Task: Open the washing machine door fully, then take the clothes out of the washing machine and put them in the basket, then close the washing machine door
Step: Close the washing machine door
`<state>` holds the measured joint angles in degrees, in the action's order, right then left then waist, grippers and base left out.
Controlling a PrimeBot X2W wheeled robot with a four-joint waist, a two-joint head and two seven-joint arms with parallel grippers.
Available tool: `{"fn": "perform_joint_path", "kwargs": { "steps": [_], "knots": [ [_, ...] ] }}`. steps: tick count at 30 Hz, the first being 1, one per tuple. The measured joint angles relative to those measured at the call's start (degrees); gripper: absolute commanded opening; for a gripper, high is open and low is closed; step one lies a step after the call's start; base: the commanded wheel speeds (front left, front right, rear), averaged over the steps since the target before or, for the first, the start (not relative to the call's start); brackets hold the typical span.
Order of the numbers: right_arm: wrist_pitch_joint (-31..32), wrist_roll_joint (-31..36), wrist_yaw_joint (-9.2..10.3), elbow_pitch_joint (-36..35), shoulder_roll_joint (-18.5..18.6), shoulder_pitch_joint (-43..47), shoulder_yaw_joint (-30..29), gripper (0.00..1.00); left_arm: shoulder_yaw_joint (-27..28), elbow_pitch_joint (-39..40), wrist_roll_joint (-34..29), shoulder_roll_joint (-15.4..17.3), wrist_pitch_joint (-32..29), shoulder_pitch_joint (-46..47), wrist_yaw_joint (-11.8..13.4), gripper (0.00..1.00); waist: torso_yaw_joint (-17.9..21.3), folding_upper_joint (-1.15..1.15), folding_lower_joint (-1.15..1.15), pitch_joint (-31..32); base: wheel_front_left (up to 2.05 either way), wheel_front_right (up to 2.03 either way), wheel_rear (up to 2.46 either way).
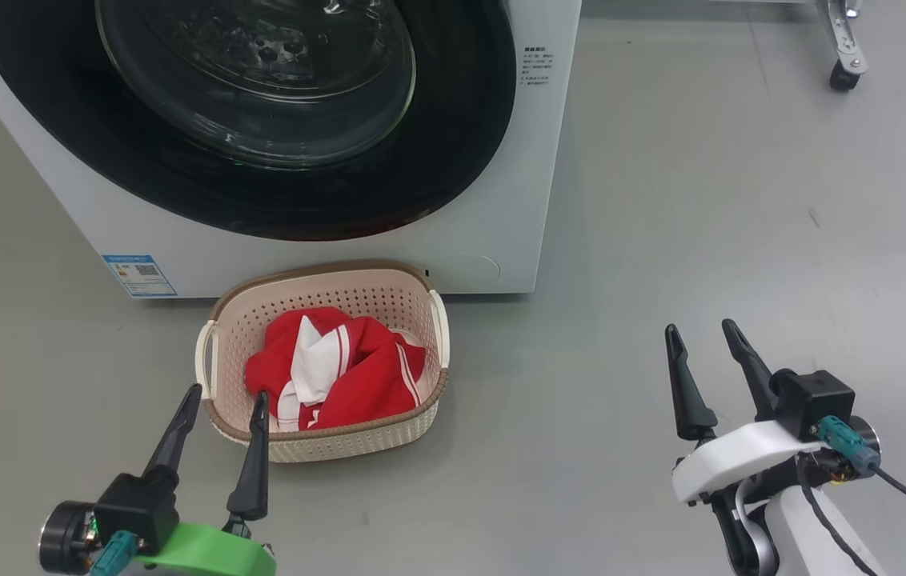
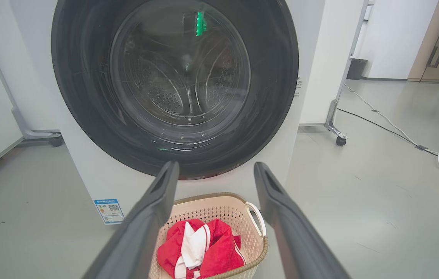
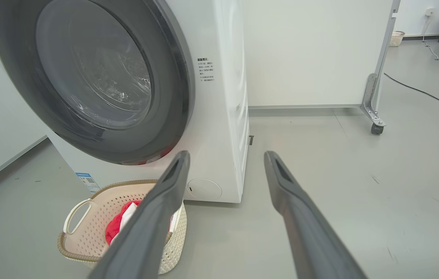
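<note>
The grey floor (image 1: 741,200) is smooth with a dull sheen and carries a few dark scuffs (image 1: 815,218). A white panel (image 3: 312,50) stands at the back on a metal leg (image 3: 370,89) with a black caster (image 3: 376,129). Cables (image 2: 378,128) trail across the floor towards a dark bin (image 2: 357,69), which stands by a white wall (image 2: 394,35). A tan door (image 2: 432,42) shows at the far right. The light is even and soft.

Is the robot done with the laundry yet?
Looks finished. Done: the red clothes lie in the basket, and the washing machine door sits shut against the washing machine. In hand: nothing; the left pincer and right pincer are both open and empty. Left: nothing I can see.
</note>
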<state>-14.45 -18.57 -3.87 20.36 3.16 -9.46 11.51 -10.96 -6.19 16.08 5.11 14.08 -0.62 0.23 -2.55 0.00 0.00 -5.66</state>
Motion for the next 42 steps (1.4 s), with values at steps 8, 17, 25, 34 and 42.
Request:
{"fn": "perform_joint_path", "kwargs": {
  "steps": [8,17,25,34,42],
  "knots": [
    [0.01,-0.01,1.04,-2.79,-0.18,5.02,0.46,1.0,-0.16,0.69,0.07,0.0,-0.98,-1.86,0.04,1.0,1.3,0.0,0.0,1.88,0.0,0.0,0.0],
    [0.01,-0.69,2.11,-5.32,-0.41,9.01,1.25,1.0,-0.24,1.12,0.55,0.0,-1.67,-3.42,0.26,1.0,1.96,0.0,0.0,3.38,0.0,0.0,0.0],
    [0.01,-1.25,3.04,-7.3,-0.54,11.51,1.64,1.0,-0.33,1.62,0.56,0.0,-2.36,-4.75,0.52,1.0,2.3,0.0,0.0,4.35,0.0,0.0,0.0],
    [0.01,-1.79,4.05,-9.0,-0.56,13.06,1.63,1.0,-0.58,2.46,0.57,0.0,-2.93,-5.14,0.52,1.0,2.31,0.0,0.0,4.71,0.0,0.0,0.0],
    [0.01,-2.07,4.57,-10.13,-0.58,14.24,1.97,1.0,-0.74,3.07,0.57,0.01,-3.47,-5.56,0.56,1.0,2.29,0.0,0.0,4.95,0.0,0.0,0.0]
  ]
}}
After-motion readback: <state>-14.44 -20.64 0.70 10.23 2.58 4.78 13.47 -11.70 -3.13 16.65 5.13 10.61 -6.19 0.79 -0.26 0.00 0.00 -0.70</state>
